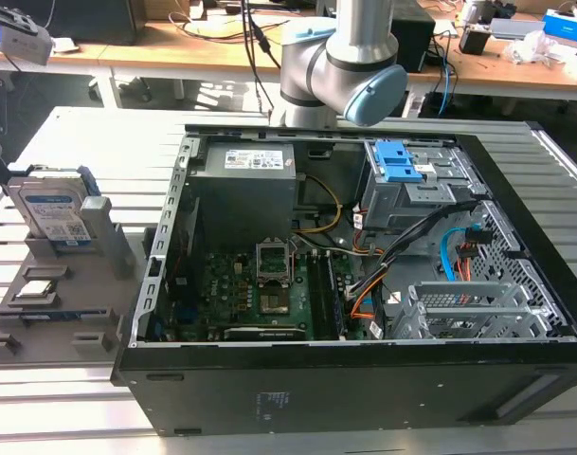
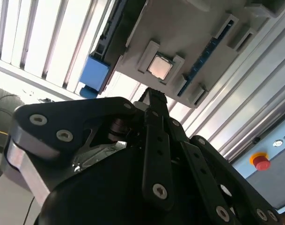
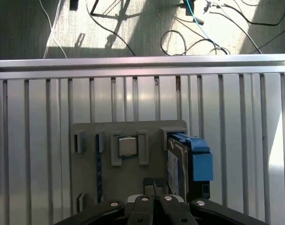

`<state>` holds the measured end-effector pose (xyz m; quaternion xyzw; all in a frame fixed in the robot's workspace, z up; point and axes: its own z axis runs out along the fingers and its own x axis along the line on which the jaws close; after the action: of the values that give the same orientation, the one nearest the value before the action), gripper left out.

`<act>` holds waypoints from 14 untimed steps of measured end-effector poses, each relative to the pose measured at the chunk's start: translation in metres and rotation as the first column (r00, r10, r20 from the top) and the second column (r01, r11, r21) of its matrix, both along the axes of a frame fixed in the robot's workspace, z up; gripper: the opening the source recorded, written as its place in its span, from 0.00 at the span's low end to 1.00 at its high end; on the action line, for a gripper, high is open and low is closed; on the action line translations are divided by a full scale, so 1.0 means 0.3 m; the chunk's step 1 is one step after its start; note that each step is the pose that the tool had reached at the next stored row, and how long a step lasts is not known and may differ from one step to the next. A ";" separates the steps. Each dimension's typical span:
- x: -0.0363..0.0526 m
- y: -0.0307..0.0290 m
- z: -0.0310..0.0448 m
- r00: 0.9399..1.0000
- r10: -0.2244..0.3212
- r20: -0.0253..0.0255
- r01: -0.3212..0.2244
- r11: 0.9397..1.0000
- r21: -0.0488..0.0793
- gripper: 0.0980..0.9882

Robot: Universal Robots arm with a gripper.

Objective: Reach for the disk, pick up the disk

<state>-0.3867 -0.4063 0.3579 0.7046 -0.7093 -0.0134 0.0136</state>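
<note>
You will find the disk (image 1: 51, 210), a silver rectangular hard drive with blue side rails and a white-and-blue label, standing on edge in the grey plastic fixture plate (image 1: 97, 284). This is at the exterior view's left, beside the open black computer case (image 1: 364, 389). In the first wrist view, your black gripper (image 3: 154, 183) hovers over that plate, fingers pressed together and holding nothing, apart from the disk (image 3: 176, 161). A small square silver chip (image 3: 127, 146) sits just beside the disk.

Gripper (image 3: 154, 185), fingertips together, over gray holder (image 3: 86, 164) with disk (image 3: 184, 159) on edge near 1 square silver chip (image 3: 127, 146)
</note>
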 end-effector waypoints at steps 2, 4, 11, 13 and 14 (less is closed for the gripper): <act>0.000 0.000 0.000 1.000 0.015 0.000 -0.015 1.000 0.000 0.01; 0.000 0.000 0.000 1.000 0.012 0.000 -0.012 1.000 0.000 0.01; 0.000 0.000 0.000 1.000 -0.024 0.000 0.024 1.000 -0.001 0.01; 0.000 0.000 0.000 1.000 -0.024 0.000 0.024 1.000 -0.001 0.08; 0.000 0.000 0.000 1.000 -0.024 0.000 0.024 1.000 -0.001 0.08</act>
<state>-0.3867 -0.4063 0.3578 0.6960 -0.7178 -0.0133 0.0137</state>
